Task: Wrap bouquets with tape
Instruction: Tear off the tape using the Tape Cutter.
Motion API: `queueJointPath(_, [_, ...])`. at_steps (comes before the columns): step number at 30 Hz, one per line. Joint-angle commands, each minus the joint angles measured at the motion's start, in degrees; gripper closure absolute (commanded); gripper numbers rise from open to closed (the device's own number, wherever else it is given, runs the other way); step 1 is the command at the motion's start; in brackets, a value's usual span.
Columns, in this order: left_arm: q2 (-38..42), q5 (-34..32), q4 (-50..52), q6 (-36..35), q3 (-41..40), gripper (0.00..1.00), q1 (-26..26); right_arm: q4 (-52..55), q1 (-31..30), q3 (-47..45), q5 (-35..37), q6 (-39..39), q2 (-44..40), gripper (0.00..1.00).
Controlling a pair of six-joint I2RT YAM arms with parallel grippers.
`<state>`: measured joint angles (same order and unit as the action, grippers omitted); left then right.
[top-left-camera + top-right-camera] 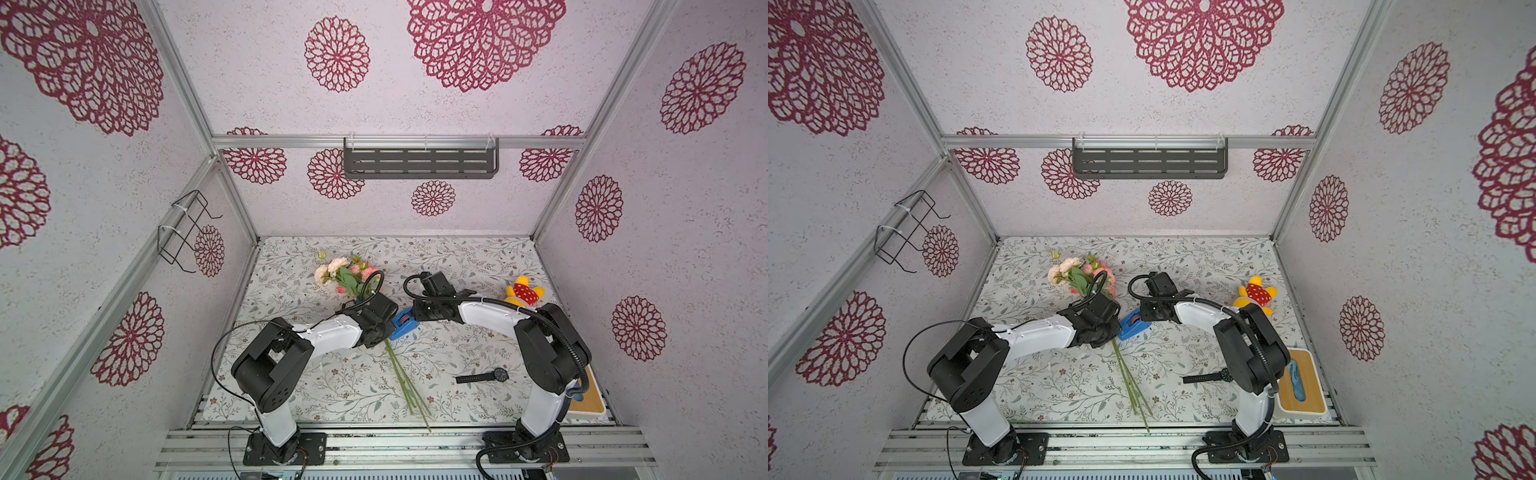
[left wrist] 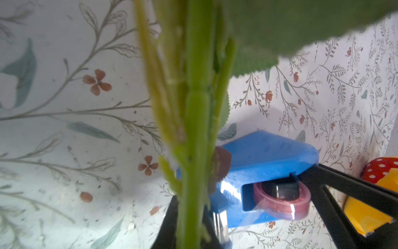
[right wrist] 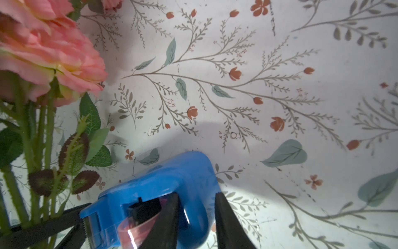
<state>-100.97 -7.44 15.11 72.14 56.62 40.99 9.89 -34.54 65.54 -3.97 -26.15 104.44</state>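
Crowding mid-table, bouquet (image 1: 347, 275) beside tape (image 1: 404, 324); open tablecloth (image 1: 465, 257) toward far edge.

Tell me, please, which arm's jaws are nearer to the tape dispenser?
Right. The right jaws clamp the wall of the dispenser; the left jaws hold the stems just beside its cutter end.

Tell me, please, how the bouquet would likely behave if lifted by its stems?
The bouquet is probably top-heavy: blooms cluster at one end of long thin stems, so it may droop. Their free ends fan apart, so some could slip from the left claw.
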Motion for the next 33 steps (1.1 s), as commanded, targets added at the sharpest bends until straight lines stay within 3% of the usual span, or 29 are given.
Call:
queueJointPath(1, [-1.5,-1.19,-0.4,-0.61,1.21,1.0,0.75,4.31,1.05,-2.26,1.72,-0.67,0.44,0.69])
queueJointPath(13, [-7.42,-1.84,2.68,-0.64,4.9,1.0,1.72,5.22,2.28,-1.55,1.46,-1.34,0.81,0.7])
queueJointPath(28, [-2.52,-4.22,-2.38,1.95,-1.37,1.0,1.59,5.22,2.2,-2.28,1.6,-2.24,0.47,0.7])
queueJointPath(33, [3.94,-6.73,-2.65,1.6,-4.38,1.0,0.29,5.84,2.2,-1.39,1.59,-2.24,0.87,0.7])
